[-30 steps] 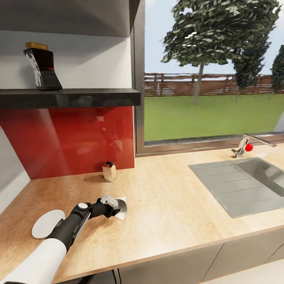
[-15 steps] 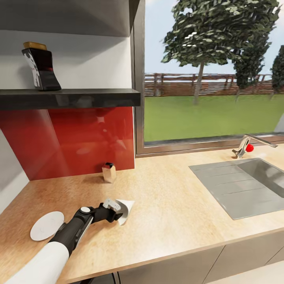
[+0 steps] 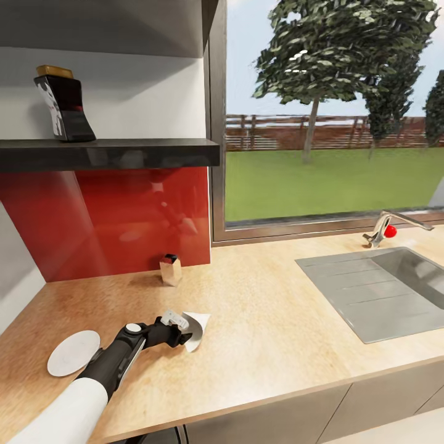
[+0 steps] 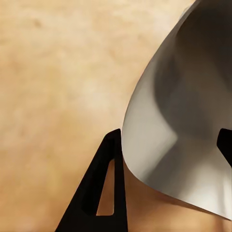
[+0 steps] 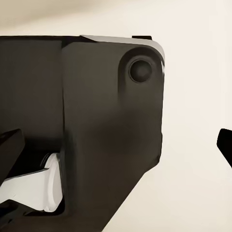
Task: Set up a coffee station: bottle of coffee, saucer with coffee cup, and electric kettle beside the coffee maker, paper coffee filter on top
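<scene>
Filter in the left gripper [image 3: 185, 330], low over the countertop [image 3: 265, 320]

Its fingers pinch the paper coffee filter [image 3: 197, 325]; the small coffee maker [image 3: 171, 269] stands toward 12 o'clock. Lift clear before carrying, keep the cone unbent, then lower it squarely onto the top.

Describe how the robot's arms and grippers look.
The left arm has a white forearm shell, a black wrist section and a round white joint cap. The left gripper is black with pale fittings; its fingers are flat black plates with triangular cut-outs.
</scene>
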